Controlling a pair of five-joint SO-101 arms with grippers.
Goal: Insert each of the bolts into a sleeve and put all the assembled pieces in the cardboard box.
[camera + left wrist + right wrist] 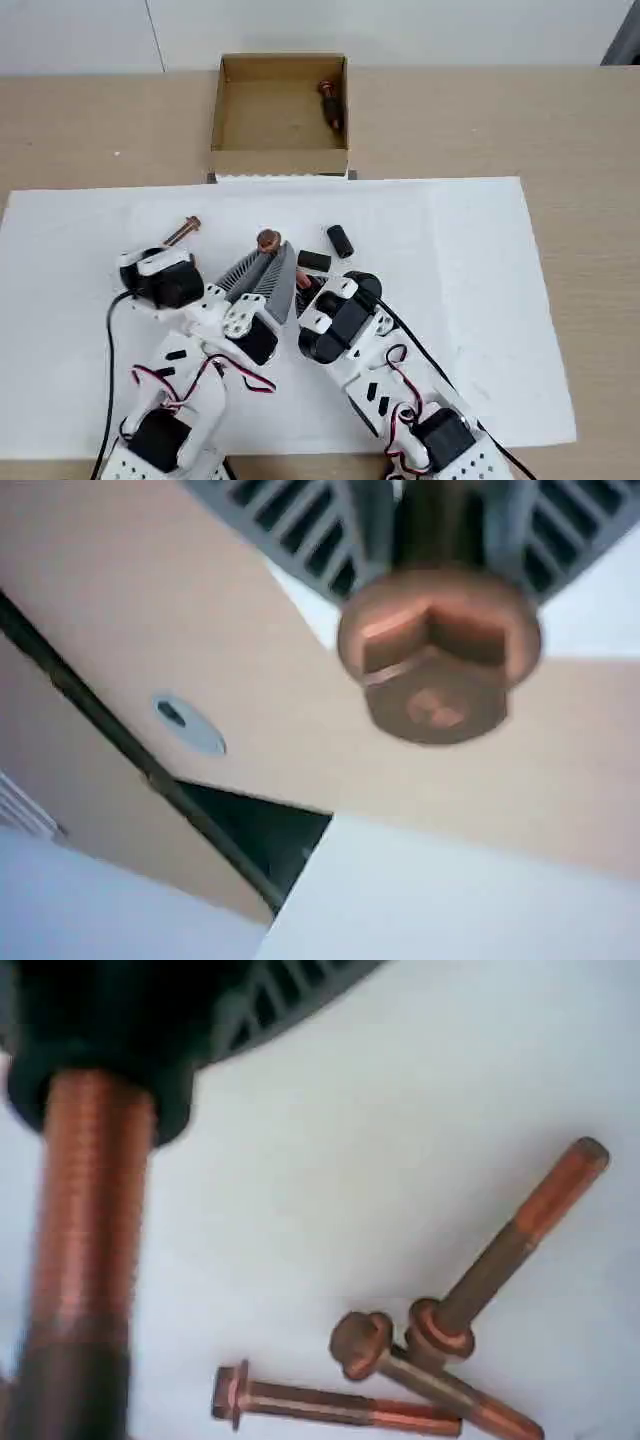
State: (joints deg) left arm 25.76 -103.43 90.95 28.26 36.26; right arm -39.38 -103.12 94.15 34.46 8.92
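Observation:
My left gripper (268,255) is shut on a copper bolt (268,240); its hex flanged head (436,660) juts out from between the ribbed grey fingers (290,515). My right gripper (306,280) sits close beside it, shut on a black sleeve (313,261). In the right wrist view the bolt's threaded shank (88,1250) runs into the sleeve's mouth (100,1070). Two more black sleeves lie loose on the white paper. One bolt (183,231) lies left of the grippers. Two more bolts (430,1375) lie together on the paper.
The cardboard box (230,100) stands open beyond the paper's far edge, with one assembled piece (330,105) lying against its right wall. White paper (450,300) covers the wooden table. Both arms crowd the paper's near middle.

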